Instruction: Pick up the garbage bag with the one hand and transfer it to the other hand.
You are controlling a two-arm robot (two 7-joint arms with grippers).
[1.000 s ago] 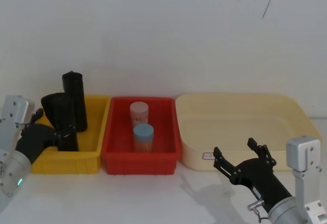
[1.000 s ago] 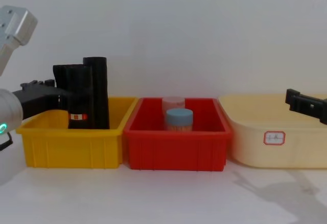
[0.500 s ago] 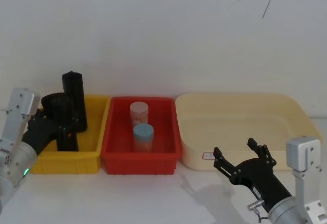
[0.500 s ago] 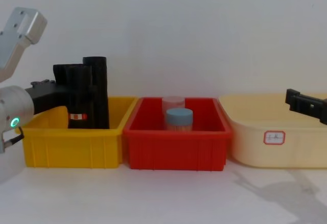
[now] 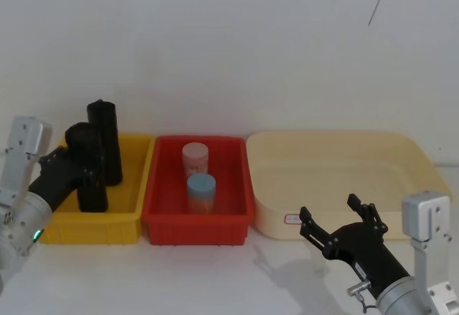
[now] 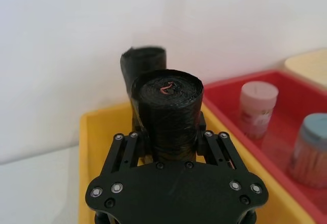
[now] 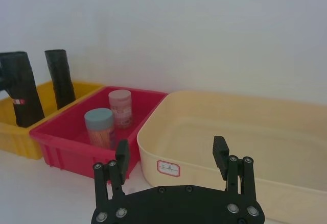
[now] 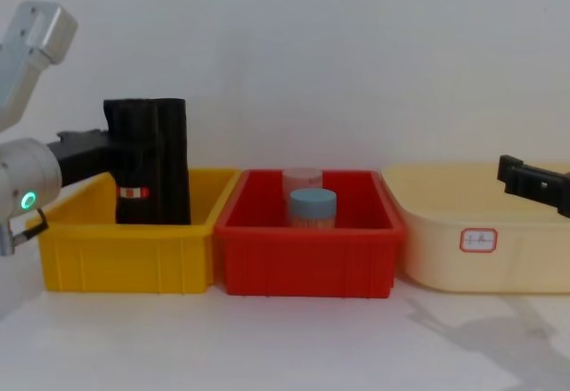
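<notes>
While the plain black roll (image 5: 105,139) stands just beyond it in the yellow bin (image 5: 129,218), left of the red bin (image 5: 237,222), the garbage bag (image 5: 87,164) has risen slightly since a moment ago, with the left gripper (image 5: 80,175) clamped around it. The right gripper (image 5: 337,214) hangs spread wide and empty near the cream tray (image 5: 401,150).

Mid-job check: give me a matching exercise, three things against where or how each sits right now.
Things:
1. black glossy plastic roll with red-and-white label band
2. blue-lidded jar
3. black long-fingered right gripper

States:
A. open, near the cream tub's front
B. standing in the red bin
C. clamped by the left gripper at the yellow bin

Pairs: 1-C, 2-B, 3-A.
</notes>
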